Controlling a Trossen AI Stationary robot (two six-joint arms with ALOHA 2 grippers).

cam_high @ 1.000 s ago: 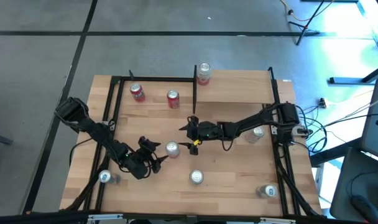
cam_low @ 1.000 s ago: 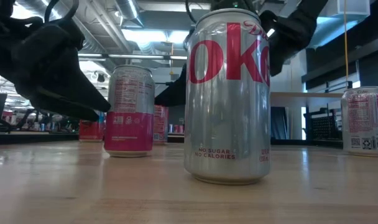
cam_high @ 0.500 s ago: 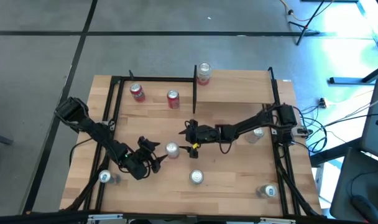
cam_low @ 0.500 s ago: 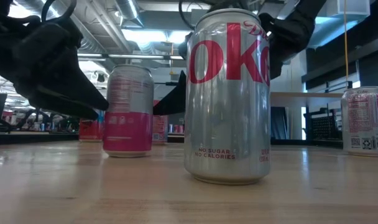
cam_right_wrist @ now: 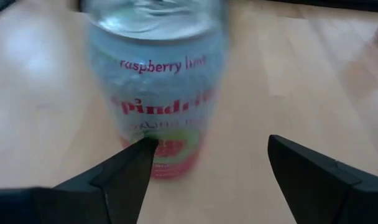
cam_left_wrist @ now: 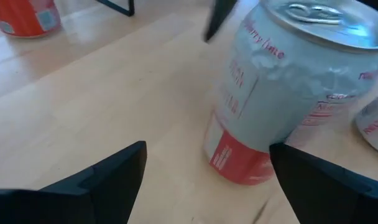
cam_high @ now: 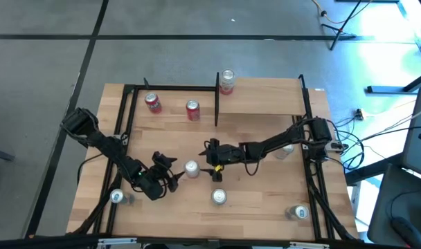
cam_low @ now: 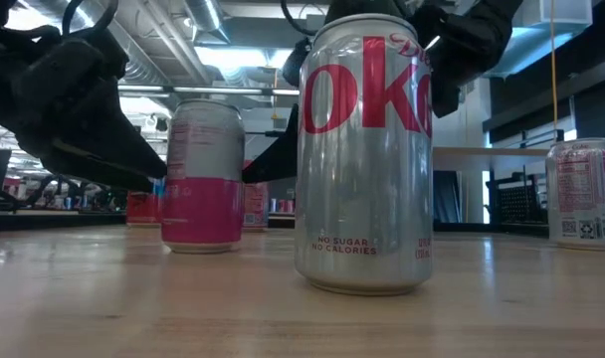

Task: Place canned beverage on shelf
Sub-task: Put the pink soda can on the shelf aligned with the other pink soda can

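Note:
A silver and pink raspberry-lime can [cam_high: 191, 168] stands upright on the tabletop between my two grippers; it also shows in the low view [cam_low: 201, 177]. My right gripper [cam_high: 208, 160] is open just right of the can [cam_right_wrist: 155, 87], which stands ahead of it, off toward one finger. My left gripper [cam_high: 174, 178] is open just left of and nearer than the can [cam_left_wrist: 282, 93], with the can ahead of its fingers. The shelf [cam_high: 262, 97] is the raised light board at the far right, with one can [cam_high: 227, 79] on its left end. My right gripper has one fingertip [cam_right_wrist: 144, 146] at the can's lower side wall [cam_right_wrist: 167, 152], coming level from the table's right side. The other finger stands clear. The can stands upright on the table. I cannot tell for certain that the fingertip touches it.
A Diet Coke can [cam_high: 218, 197] stands near the front middle and looms large in the low view [cam_low: 364, 149]. Two red cans [cam_high: 153, 102] [cam_high: 192, 109] stand at the far left. More cans stand at the right [cam_high: 287, 149], front right [cam_high: 298, 212] and front left [cam_high: 117, 197].
My right gripper has moved toward the table's near edge and a little left, closing on the raspberry-lime can. The can has slid a little toward the near left and stays upright.

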